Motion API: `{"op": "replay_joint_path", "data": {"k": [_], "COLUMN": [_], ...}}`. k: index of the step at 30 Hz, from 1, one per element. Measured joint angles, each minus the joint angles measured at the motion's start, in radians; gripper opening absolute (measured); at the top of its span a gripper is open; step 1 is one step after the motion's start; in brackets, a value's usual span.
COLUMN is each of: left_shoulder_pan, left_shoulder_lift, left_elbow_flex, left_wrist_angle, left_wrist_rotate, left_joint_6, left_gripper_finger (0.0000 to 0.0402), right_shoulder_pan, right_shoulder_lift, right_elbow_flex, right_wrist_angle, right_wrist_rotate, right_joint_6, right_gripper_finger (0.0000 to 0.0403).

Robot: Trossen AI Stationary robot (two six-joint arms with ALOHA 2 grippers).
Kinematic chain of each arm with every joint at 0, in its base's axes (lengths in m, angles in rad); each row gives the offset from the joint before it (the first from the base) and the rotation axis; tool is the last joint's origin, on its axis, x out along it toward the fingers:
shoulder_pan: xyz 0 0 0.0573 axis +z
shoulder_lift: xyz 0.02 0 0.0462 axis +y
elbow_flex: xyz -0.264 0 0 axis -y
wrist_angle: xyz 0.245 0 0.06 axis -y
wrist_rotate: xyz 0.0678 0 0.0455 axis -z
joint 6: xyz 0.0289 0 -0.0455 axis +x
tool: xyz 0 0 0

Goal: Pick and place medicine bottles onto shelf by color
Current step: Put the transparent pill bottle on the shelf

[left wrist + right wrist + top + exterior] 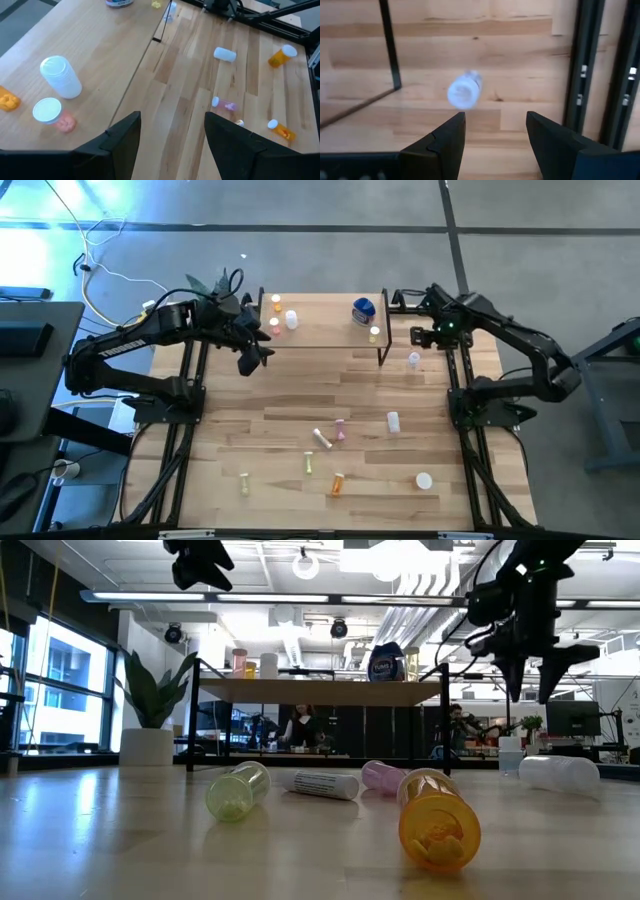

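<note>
The medicine bottles are lying scattered over the wooden table (pixel 300 395), a white one (pixel 464 90) just off the shelf's (pixel 320 330) black leg (pixel 390 45), while a blue bottle (pixel 364 310), orange bottle (pixel 7 99), pink bottle (pixel 56 115) and white bottle (pixel 61 76) are standing on the shelf. The left gripper (pixel 172 145) is hovering over the shelf's front edge and the right gripper (pixel 495 145) above that white bottle, both with jaws half open and holding nothing. A potted plant (pixel 150 705) is standing by the shelf, and people are sitting in the office beyond.

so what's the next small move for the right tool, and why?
Probably straight down onto the white bottle. The right tool is open and empty, hovering above that bottle, which stands on the table beside the shelf leg. The bottle sits slightly off the gap's centre, so a small sideways correction may come first.
</note>
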Motion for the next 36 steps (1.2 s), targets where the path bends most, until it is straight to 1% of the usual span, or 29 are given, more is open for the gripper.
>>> {"op": "replay_joint_path", "data": {"k": [5, 9, 11, 15, 18, 23, 31, 36], "left_shoulder_pan": [0.000, 0.000, 0.000, 0.000, 0.000, 0.000, 0.000, 0.000], "left_shoulder_lift": [0.000, 0.000, 0.000, 0.001, 0.001, 0.001, 0.001, 0.001], "left_elbow_flex": [0.000, 0.000, 0.000, 0.000, 0.000, 0.000, 0.000, 0.000], "left_wrist_angle": [0.002, 0.004, 0.004, 0.004, 0.005, 0.014, 0.014, 0.014], "left_wrist_rotate": [-0.003, -0.032, -0.041, -0.045, -0.045, -0.045, -0.049, -0.049], "left_joint_6": [-0.001, -0.003, -0.010, -0.011, -0.011, -0.011, -0.009, 0.008], "left_gripper_finger": [0.0207, 0.0207, 0.0207, 0.0207, 0.0207, 0.0207, 0.0207, 0.0207], "right_shoulder_pan": [0.096, 0.153, 0.167, 0.170, 0.165, 0.152, 0.153, 0.153], "right_shoulder_lift": [-0.049, -0.077, -0.092, -0.125, -0.138, -0.139, -0.136, -0.111], "right_elbow_flex": [0.000, -0.002, -0.038, -0.161, -0.205, -0.229, -0.230, -0.247], "right_wrist_angle": [-0.004, 0.000, 0.048, 0.216, 0.317, 0.331, 0.345, 0.368], "right_wrist_rotate": [0.019, 0.054, 0.055, 0.044, 0.037, 0.044, 0.109, 0.110], "right_joint_6": [0.046, 0.089, 0.100, 0.144, 0.144, 0.143, 0.144, 0.151], "right_gripper_finger": [0.0200, 0.0200, 0.0200, 0.0200, 0.0200, 0.0200, 0.0200, 0.0200]}}
